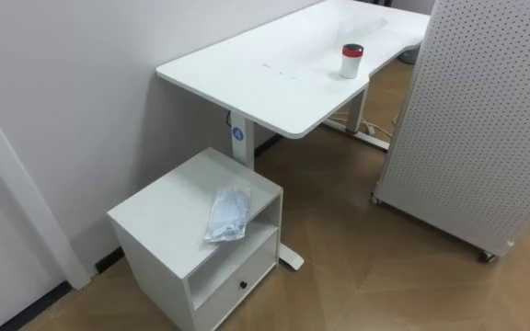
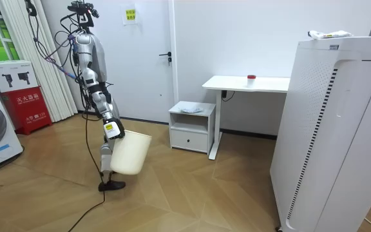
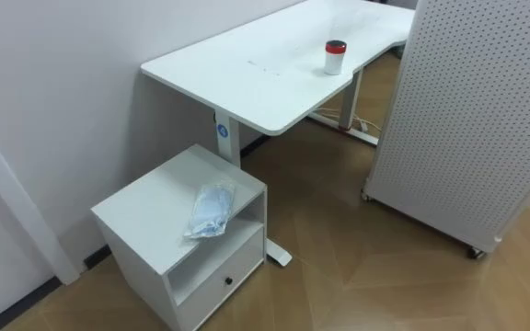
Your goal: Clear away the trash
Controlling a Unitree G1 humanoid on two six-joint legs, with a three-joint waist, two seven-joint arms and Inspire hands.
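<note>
- Garbage, a crumpled pale-blue packet (image 1: 229,213), lies flat on top of a low white cabinet (image 1: 159,216), close to the edge above its open shelf.
- Cabinet stands near left against the wall, with a drawer (image 1: 237,280) under the shelf.
- Beyond it, a white desk surface (image 1: 265,78) carries a red-capped white jar (image 1: 351,61), upright, towards the far right.
- A perforated white panel (image 1: 477,119) on casters stands to the right.
- In the room view the robot stands well apart from the cabinet, on the room view's left, its right hand (image 2: 112,130) at the rim of a white bin (image 2: 133,154); I cannot tell how the fingers are set.
</note>
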